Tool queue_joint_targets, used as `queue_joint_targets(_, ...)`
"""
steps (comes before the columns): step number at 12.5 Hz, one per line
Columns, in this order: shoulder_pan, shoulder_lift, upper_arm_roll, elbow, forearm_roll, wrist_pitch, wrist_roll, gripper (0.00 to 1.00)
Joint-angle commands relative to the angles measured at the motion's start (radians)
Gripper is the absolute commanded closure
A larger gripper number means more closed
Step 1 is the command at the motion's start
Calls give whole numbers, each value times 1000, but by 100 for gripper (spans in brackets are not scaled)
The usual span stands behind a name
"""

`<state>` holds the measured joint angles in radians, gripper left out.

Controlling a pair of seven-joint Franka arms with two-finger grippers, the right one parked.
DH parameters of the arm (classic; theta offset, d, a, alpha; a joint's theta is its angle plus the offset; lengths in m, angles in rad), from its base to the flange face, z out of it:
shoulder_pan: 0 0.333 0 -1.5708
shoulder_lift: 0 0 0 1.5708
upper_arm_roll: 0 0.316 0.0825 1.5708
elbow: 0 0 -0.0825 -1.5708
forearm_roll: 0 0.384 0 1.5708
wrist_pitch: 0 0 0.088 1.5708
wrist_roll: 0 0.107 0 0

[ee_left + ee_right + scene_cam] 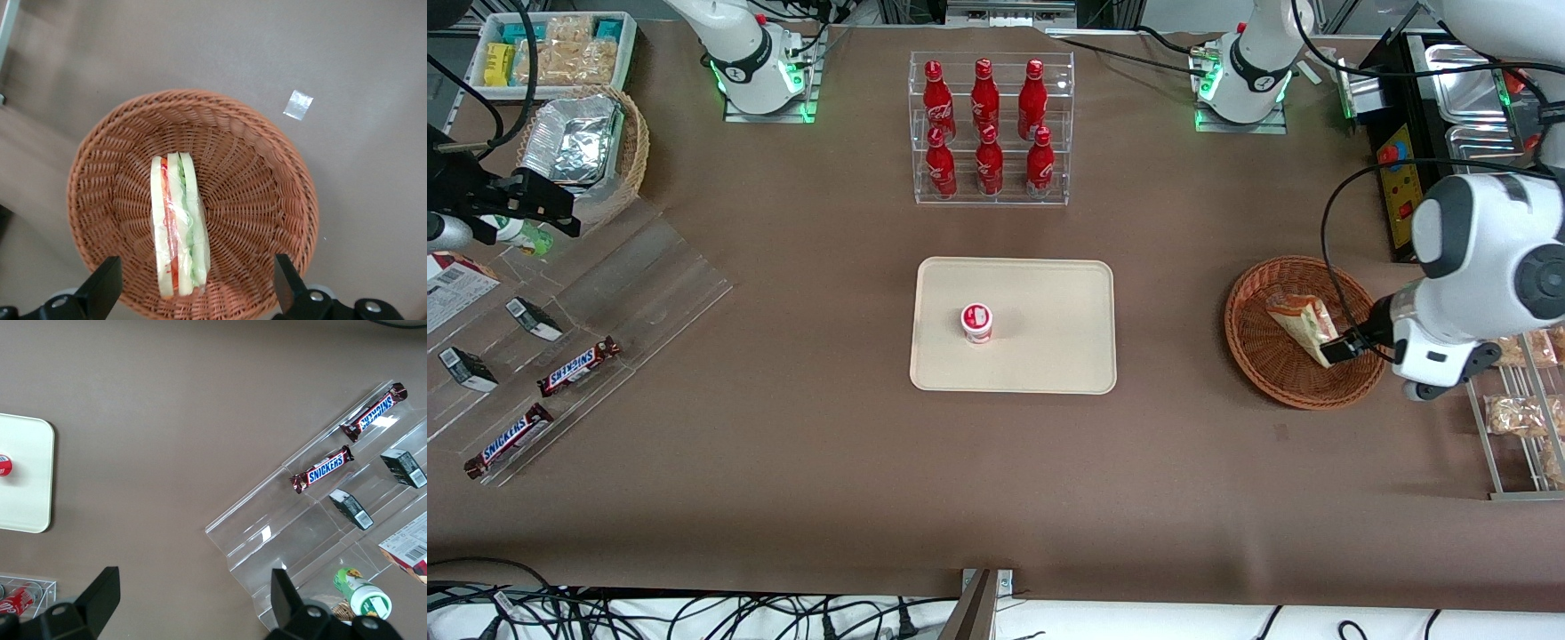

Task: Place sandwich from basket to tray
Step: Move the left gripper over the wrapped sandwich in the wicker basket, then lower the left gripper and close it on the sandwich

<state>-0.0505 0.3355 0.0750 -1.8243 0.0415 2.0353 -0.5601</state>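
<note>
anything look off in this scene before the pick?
Nothing major. The sandwich stands on edge in the basket, gripper open above it. A small red-lidded cup already sits on the tray, and a stray bit of tape lies on the table beside the basket.

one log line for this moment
phase: pre-grasp | hand: open, above basket | sandwich: in basket | tray: holds small cup

My gripper [193, 293] hangs high at the working arm's end of the table, fingers [100, 287] spread wide, wrist bent down.
</note>
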Motion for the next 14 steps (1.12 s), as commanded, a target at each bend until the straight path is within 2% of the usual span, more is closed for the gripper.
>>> queue_joint_targets(1, -9, -102, -15, -199, 99, 141, -119, 0)
queue_joint_targets(3, -9, -113, -23, -259, 205, 198, -229, 0)
queue_joint_targets(4, -9, -112, -24, -271, 227, 219, -262, 0)
queue_joint_targets(6, -11, -112, -23, -337, 228, 307, -319, 0)
queue_joint_targets(8, -11, -110, -24, -395, 273, 379, -380, 0)
queue_joint_targets(11, -11, -93, -29, -403, 345, 388, -466, 0)
queue_joint_targets(14, -12, -87, -35, -405, 350, 387, -504, 0)
